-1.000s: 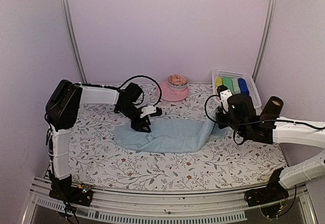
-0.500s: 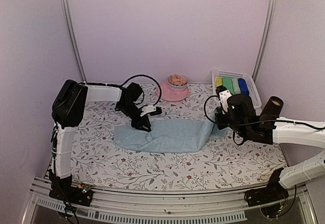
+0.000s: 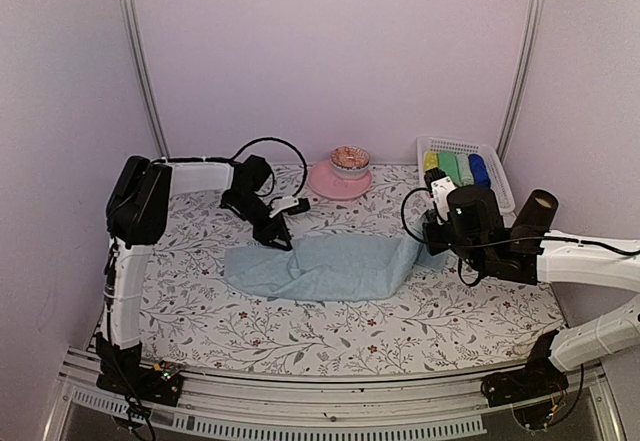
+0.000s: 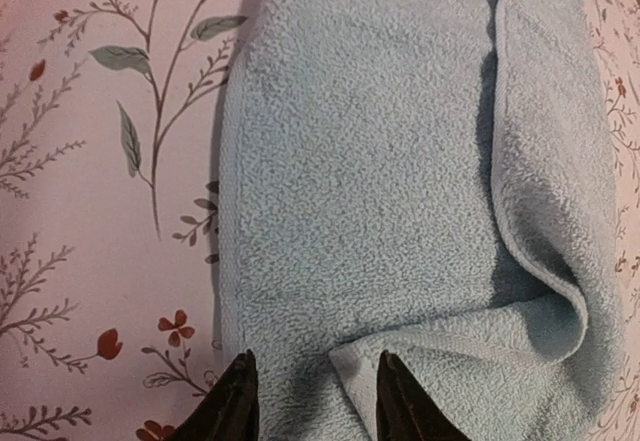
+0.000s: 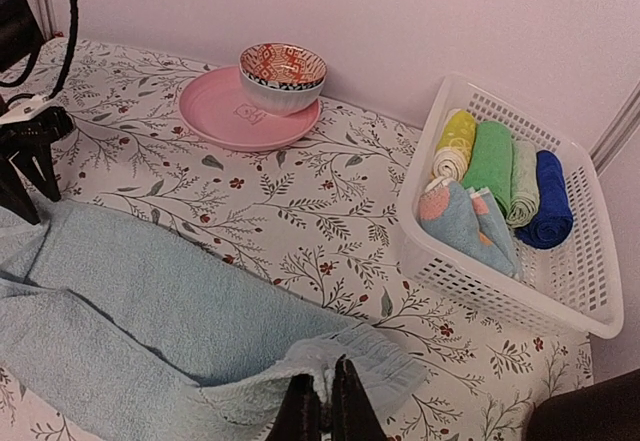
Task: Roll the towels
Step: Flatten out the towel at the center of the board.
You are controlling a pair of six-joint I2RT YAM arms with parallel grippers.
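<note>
One pale blue towel (image 3: 330, 266) lies spread across the middle of the table, with a loose fold along its near side. My left gripper (image 3: 277, 233) hovers over its far left corner. In the left wrist view its jaws stand apart above the towel (image 4: 380, 161), and a folded-over corner lies between the dark fingertips (image 4: 236, 401) without being pinched. My right gripper (image 5: 327, 401) is shut on the towel's (image 5: 150, 301) right end and holds that edge bunched and raised well off the table. The left gripper (image 5: 28, 176) also shows at the left edge of the right wrist view.
A white basket (image 3: 497, 176) at the back right holds rolled yellow, green and dark blue cloths plus folded pale ones (image 5: 460, 221). A pink plate (image 3: 335, 186) with a patterned bowl (image 3: 350, 157) stands at the back centre. Pale walls close in on three sides.
My left gripper has drawn back a little toward the far left, from on the towel to its far corner. The right arm and the towel's right end have not moved.
</note>
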